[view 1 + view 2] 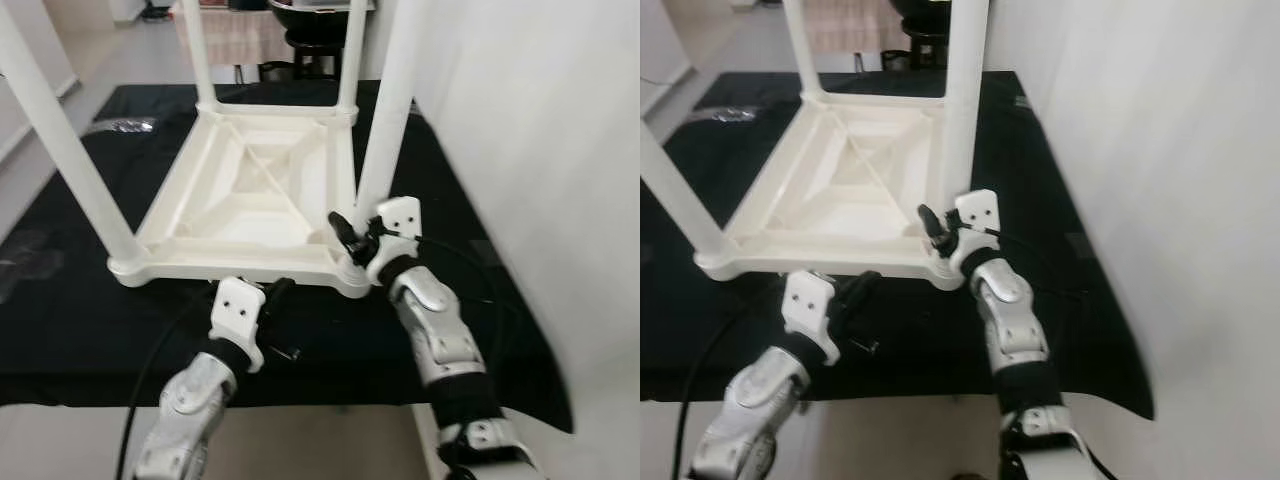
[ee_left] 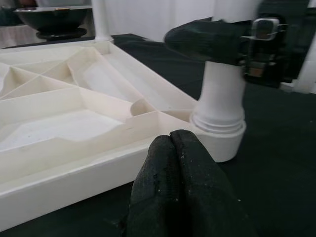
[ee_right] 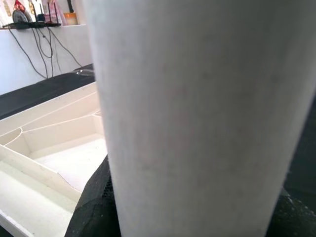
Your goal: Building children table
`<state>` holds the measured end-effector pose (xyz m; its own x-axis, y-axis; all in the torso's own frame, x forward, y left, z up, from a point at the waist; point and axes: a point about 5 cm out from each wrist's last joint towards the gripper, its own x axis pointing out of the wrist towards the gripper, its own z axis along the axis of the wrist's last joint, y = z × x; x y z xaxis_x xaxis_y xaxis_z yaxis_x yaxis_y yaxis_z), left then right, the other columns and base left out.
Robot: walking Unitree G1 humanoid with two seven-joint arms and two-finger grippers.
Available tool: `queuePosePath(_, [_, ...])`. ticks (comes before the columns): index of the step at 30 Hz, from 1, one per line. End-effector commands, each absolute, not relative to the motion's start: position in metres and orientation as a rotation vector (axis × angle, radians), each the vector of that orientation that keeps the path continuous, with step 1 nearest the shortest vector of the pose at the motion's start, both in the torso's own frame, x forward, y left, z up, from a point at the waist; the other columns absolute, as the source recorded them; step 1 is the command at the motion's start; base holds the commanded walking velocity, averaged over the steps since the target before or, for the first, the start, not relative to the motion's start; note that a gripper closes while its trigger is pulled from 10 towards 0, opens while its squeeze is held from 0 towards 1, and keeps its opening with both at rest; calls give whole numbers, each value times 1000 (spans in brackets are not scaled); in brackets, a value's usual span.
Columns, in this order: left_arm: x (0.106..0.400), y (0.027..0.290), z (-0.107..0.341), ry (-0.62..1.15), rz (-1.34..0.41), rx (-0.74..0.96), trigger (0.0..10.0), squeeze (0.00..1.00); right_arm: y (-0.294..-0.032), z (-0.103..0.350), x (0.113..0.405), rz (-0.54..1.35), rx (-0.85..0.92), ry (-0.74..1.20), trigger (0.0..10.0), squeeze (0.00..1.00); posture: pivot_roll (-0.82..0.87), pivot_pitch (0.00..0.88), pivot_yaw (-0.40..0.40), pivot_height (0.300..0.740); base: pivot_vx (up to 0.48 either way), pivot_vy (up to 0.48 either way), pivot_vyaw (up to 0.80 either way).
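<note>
Your upturned white table lay on the black worktop. Your right gripper had its jaws clamped round the near right leg; your left gripper, jaws closed empty, sat just before the frame.

1. I see a black cloth spread flat over the work surface, reaching its near edge.
2. A crumpled clear plastic wrapper lies on the cloth at the far left.
3. A plain white wall runs along the right side, close beside the cloth.
4. Beyond the far edge stands something with a checked cloth, and just beside it a dark round bowl on a stand.
5. Pale floor shows at the upper left.
</note>
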<state>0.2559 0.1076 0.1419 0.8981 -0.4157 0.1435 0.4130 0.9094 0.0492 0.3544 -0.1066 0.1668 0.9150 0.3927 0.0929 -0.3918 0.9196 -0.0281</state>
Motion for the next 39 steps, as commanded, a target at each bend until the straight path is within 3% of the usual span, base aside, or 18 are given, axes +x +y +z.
queuePosePath(1, [255, 108, 140, -146, -420, 22, 10000, 0, -119, 138, 353, 327, -4, 33, 0, 0, 28, 124, -31, 740, 0, 0, 0])
queuePosePath(2, [255, 108, 140, -147, -418, 24, 10000, 0, -117, 139, 353, 328, -15, 31, 8824, 0, 28, 124, -31, 740, 0, 0, 0])
queuePosePath(3, [255, 108, 140, -147, -418, 23, 10000, 0, -113, 141, 352, 391, 0, 27, 10000, 1000, 27, 127, -32, 740, 0, 0, 0])
queuePosePath(10, [256, 108, 140, -145, -425, 17, 10000, 0, -100, 169, 354, 546, 21, -41, 10000, 1000, 26, 129, -30, 740, 0, 0, 0])
queuePosePath(12, [256, 107, 140, -145, -426, 16, 10000, 0, -98, 183, 361, 678, 30, -57, 10000, 0, 31, 130, -37, 740, 0, 0, 0])
queuePosePath(19, [256, 106, 140, -146, -424, 14, 10000, 0, -107, 196, 368, 965, -45, -32, 10000, 0, 36, 130, -38, 740, 0, 0, 0])
queuePosePath(27, [256, 108, 139, -144, -425, 11, 10000, 0, -119, 203, 377, 1069, -62, 30, 10000, 0, 42, 130, -39, 740, 0, 0, 0])
queuePosePath(28, [256, 108, 139, -144, -424, 12, 10000, 0, -120, 205, 378, 1082, -36, 27, 1294, 0, 42, 130, -39, 740, 0, 0, 0])
queuePosePath(29, [256, 108, 139, -144, -424, 12, 10000, 0, -120, 205, 378, 1082, -36, 27, 1294, 0, 42, 130, -39, 740, 0, 0, 0])
queuePosePath(30, [256, 108, 140, -144, -423, 13, 10000, 0, -120, 207, 379, 1101, -15, 28, 0, 0, 49, 131, -37, 740, 0, 0, 0])
queuePosePath(39, [255, 107, 140, -143, -425, 15, 10000, 0, -129, 199, 380, 1076, 15, 34, 0, 0, 56, 137, -34, 740, 0, 0, 0])
